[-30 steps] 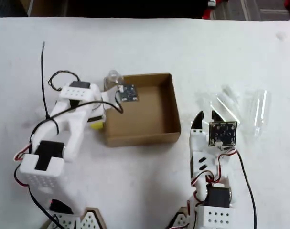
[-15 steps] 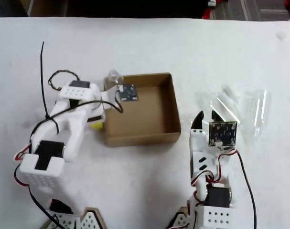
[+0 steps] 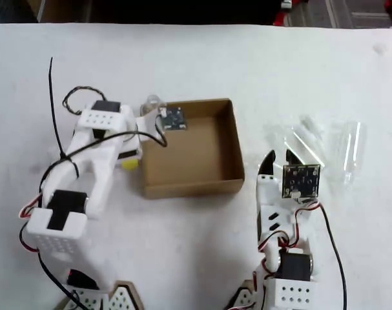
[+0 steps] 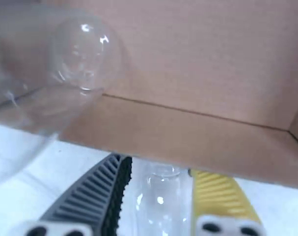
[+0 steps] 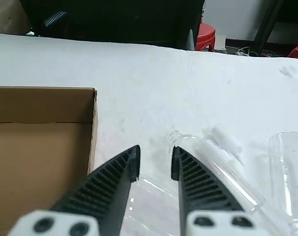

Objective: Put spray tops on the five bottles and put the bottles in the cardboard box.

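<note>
Lower left to centre left of the high view: left arm (image 3: 86, 174), folded at the elbow. Slants up and right to the left wall of the cardboard box (image 3: 192, 182). In the left wrist view, left gripper (image 4: 161, 168) clamped on a clear bottle (image 4: 161, 209), grey finger on one side and yellow on the other, just outside that wall. By the box's upper left corner, a second clear bottle (image 3: 152, 103). Centre: box open-topped on the white table (image 3: 247, 64). Lower right of centre: right arm (image 3: 276, 219). Points straight up the frame, right gripper (image 3: 279, 157) parted a little, holding nothing. Just right of its fingertips, loose bottles (image 3: 309, 139) lying flat, a further bottle (image 3: 352, 152) nearer the right edge
</note>
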`<state>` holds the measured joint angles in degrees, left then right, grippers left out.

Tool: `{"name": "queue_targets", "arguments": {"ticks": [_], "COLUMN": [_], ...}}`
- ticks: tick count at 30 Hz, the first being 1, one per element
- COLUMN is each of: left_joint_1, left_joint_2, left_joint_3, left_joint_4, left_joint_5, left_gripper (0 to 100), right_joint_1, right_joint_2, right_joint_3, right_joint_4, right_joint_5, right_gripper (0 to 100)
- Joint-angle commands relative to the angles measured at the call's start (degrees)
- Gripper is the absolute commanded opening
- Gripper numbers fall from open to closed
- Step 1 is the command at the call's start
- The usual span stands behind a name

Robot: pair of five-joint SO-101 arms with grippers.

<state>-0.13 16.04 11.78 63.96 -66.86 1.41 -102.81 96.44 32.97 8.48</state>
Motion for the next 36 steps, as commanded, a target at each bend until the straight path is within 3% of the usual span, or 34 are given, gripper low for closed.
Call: {"name": "queue_targets", "arguments": {"ticks": [1,3,8,16,26,30,36], "left_joint_1": [-0.3,-0.2,-0.1,2.9,7.3,8.5,13.6], "left_joint_2": [-0.2,-0.2,-0.7,-0.7,-0.7,-2.0,-12.5], "left_joint_3": [-2.4,-2.7,-2.6,-11.0,-34.8,-40.7,-38.9], "left_joint_4": [0.6,0.6,1.3,15.8,37.8,38.5,38.5], "left_joint_5": [-1.0,-1.0,-0.9,0.2,20.7,28.5,36.7], "left_gripper": [8,1,2,2,2,2,2], "right_joint_1": [0.3,0.3,0.3,0.3,0.4,0.4,0.5], "right_joint_2": [-0.3,-0.3,-0.3,-0.3,-0.3,-0.3,-0.3], "right_joint_3": [0.4,0.4,0.4,0.4,0.4,0.4,0.4], "right_joint_4": [-1.4,-1.4,-1.5,-1.5,-1.4,-1.4,-1.4], "right_joint_5": [0.8,0.8,0.8,0.8,0.8,0.8,0.8], "right_gripper": [9.5,9.5,9.5,9.5,9.5,9.5,9.5]}}
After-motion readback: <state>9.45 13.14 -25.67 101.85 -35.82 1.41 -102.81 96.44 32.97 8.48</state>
